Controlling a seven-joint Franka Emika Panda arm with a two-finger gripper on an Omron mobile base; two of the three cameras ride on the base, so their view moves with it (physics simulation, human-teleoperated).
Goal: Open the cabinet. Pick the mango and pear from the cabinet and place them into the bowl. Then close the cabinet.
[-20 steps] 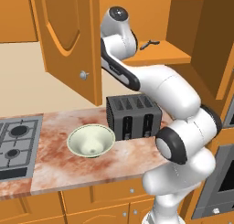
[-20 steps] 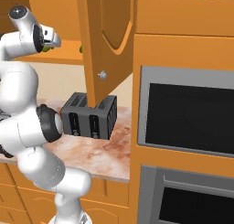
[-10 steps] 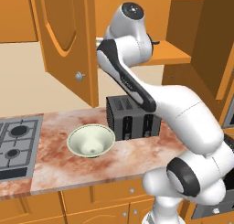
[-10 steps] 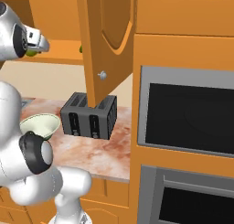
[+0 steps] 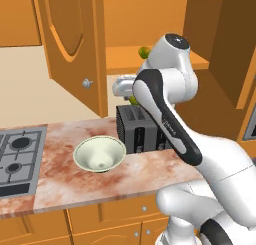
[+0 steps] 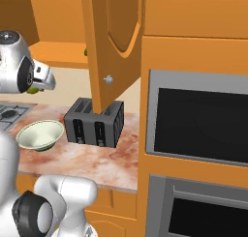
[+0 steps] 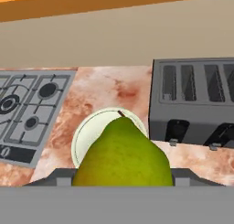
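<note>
The claw (image 7: 122, 184) holds the pear (image 7: 122, 155) up in the air above the surface (image 5: 140, 171), with the fruit's stem end pointing away from the hand; the fingertips themselves are hidden behind the fruit in the hand view. From the hand, the pear hangs over the bowl (image 7: 91, 131), covering most of it. In the right base view a sliver of green shows at the claw (image 6: 39, 86), over the left part of the surface and above the bowl (image 6: 39, 134).

The surface is reddish-brown mottled stone. A gas hob (image 5: 17, 154) with dark burners sits at its left end. The pale cream-green bowl (image 5: 99, 154) stands just right of the hob, near the middle, apart from the toaster. A black four-slot toaster (image 6: 94, 122) stands toward the back right, under the cabinet (image 5: 150, 59).

The cabinet hangs open: its left door (image 5: 70, 44), with an arched raised panel and a round silver knob (image 5: 87, 82), swings out toward the cameras. On the cabinet's shelf (image 5: 125, 56) a small green-yellow fruit (image 5: 144, 52) peeks from behind the arm; which fruit it is cannot be told. Orange wooden drawer fronts (image 5: 100, 224) run below the surface. To the right stands a tall orange unit holding a built-in microwave (image 6: 201, 117) over an oven (image 6: 198, 212).
</note>
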